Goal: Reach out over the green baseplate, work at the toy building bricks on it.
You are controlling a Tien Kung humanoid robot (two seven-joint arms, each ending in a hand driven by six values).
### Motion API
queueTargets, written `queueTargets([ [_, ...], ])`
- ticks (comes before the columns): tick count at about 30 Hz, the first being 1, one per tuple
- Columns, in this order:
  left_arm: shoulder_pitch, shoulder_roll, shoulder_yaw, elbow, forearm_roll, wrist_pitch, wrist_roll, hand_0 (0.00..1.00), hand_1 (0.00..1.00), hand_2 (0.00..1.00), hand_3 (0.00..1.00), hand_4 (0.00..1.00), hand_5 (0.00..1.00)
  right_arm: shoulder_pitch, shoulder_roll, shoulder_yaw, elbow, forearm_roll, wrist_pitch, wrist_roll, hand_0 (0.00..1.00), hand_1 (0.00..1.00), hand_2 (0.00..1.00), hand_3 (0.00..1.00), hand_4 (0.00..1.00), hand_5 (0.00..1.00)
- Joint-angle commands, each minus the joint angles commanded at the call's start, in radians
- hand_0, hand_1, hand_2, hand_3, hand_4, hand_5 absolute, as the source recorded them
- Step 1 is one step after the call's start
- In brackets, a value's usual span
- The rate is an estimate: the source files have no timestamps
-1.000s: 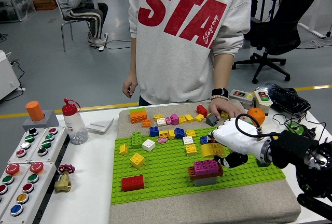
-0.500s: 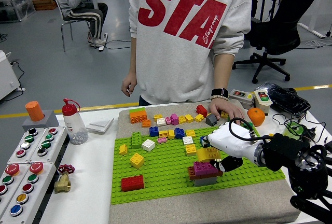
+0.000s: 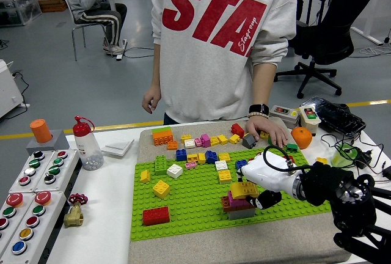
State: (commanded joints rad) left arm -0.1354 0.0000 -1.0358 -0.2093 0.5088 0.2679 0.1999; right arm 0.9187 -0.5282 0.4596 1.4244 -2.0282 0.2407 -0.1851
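The robot's right hand (image 3: 261, 181), white-shelled on a black arm entering from the lower right of the frame, grips a yellow brick (image 3: 244, 189) and holds it on top of a small stack of magenta and grey bricks (image 3: 239, 205) right of centre on the green baseplate (image 3: 195, 215). The baseplate lies on a tan mat (image 3: 244, 247) in the lower middle of the frame, with a red brick (image 3: 156, 216) at its lower left and loose coloured bricks along its top edge. At the top of the frame a person in a grey sweatshirt rests one hand (image 3: 264, 131) on the mat's far edge among the loose bricks.
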Motion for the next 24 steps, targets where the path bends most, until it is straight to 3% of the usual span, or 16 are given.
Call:
queueTargets([
  [19,-0.009,0.000,0.001,0.000,-0.004,0.009,-0.004,0.693,0.643,0.649,0.563,0.429,0.998,0.033,0.023,-0.024,-0.046,0.005,0.013,0.009,0.667,0.507,0.504,0.501,0.553,0.241],
  [20,-0.009,0.000,0.001,0.000,-0.003,0.009,-0.004,0.690,0.642,0.649,0.561,0.429,0.998,0.033,0.022,-0.026,-0.046,0.004,0.014,0.009,0.683,0.549,0.545,0.539,0.553,0.243],
  [24,-0.009,0.000,-0.001,0.000,-0.002,0.009,-0.003,0.690,0.642,0.649,0.561,0.429,0.998,0.039,0.020,-0.032,-0.043,0.006,0.016,0.013,0.683,0.549,0.545,0.539,0.553,0.243],
])
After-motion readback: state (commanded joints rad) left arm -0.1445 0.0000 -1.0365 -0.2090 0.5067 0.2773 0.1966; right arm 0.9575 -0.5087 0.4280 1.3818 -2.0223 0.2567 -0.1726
